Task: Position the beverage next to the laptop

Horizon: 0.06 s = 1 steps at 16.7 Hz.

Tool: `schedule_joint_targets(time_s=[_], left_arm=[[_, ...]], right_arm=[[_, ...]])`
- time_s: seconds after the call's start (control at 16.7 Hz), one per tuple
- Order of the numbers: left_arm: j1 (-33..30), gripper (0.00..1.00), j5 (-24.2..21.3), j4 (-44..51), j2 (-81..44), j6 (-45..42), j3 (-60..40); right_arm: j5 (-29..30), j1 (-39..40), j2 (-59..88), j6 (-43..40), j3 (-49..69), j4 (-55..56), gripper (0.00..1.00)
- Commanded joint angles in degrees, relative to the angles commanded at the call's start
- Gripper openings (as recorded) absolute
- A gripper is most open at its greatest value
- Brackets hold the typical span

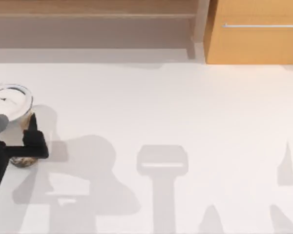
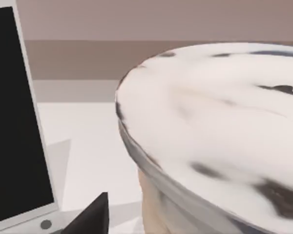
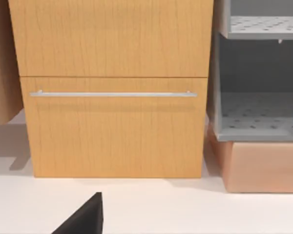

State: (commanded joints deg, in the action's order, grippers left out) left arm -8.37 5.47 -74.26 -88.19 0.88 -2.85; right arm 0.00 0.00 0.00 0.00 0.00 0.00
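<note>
Left tool (image 1: 24, 146) gripping beverage (image 1: 12, 100), table's left

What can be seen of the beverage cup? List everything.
The beverage is a tall clear plastic cup with a white domed lid flecked with dark marks; tan milky drink shows through its wall, and dark pearls sit at its base. It stands upright at the table's far left edge. The left gripper has its dark fingers around the cup's lower body. In the left wrist view the laptop's black screen stands close beside the cup, with a gap of bare table between them.
</note>
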Motion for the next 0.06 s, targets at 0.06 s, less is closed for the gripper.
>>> schedule_joint_targets(time_s=[0.06], left_arm=[[0.0, 1.0, 0.0, 0.0, 0.0, 0.0, 0.0]], right_arm=[[0.0, 0.0, 0.0, 0.0, 0.0, 0.0, 1.0]])
